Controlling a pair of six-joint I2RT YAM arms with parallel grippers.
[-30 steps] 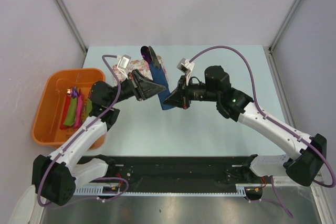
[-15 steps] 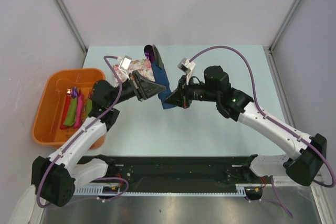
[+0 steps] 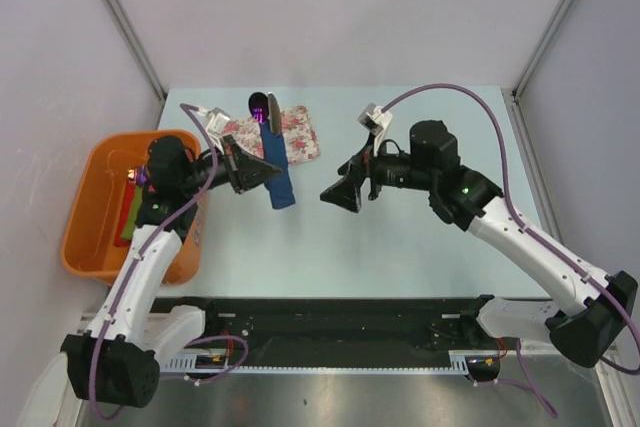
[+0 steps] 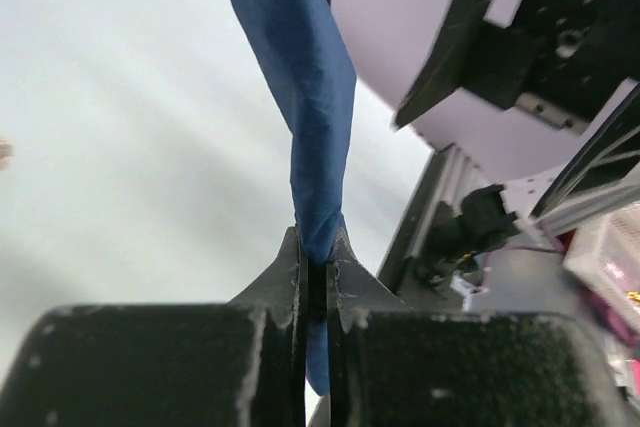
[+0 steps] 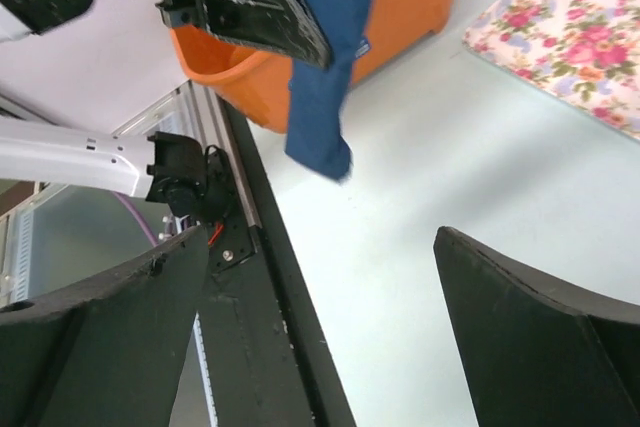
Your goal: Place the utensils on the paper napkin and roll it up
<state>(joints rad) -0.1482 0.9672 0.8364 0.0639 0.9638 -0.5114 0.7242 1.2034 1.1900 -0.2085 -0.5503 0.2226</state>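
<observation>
The paper napkin [image 3: 279, 175] is a dark navy roll held above the table, left of centre. My left gripper [image 3: 268, 173] is shut on it; in the left wrist view the pads [image 4: 293, 265] pinch the blue roll [image 4: 312, 97] near its lower end. A purple utensil tip [image 3: 259, 107] pokes out of the roll's far end; a grey metal utensil end sticks out beside it. My right gripper [image 3: 336, 196] stands open and empty to the right of the roll. In its wrist view the roll [image 5: 326, 57] hangs well beyond my right gripper [image 5: 320, 292].
A floral tray [image 3: 300, 131] lies on the table behind the roll. An orange bin [image 3: 95, 207] at the left edge holds coloured rolled napkins [image 3: 132, 215]. A black rail [image 3: 340, 322] runs along the table's near edge.
My right gripper has let go of the roll, opened wide and drawn back to the right. My left gripper has carried the roll leftward, toward the orange bin.
</observation>
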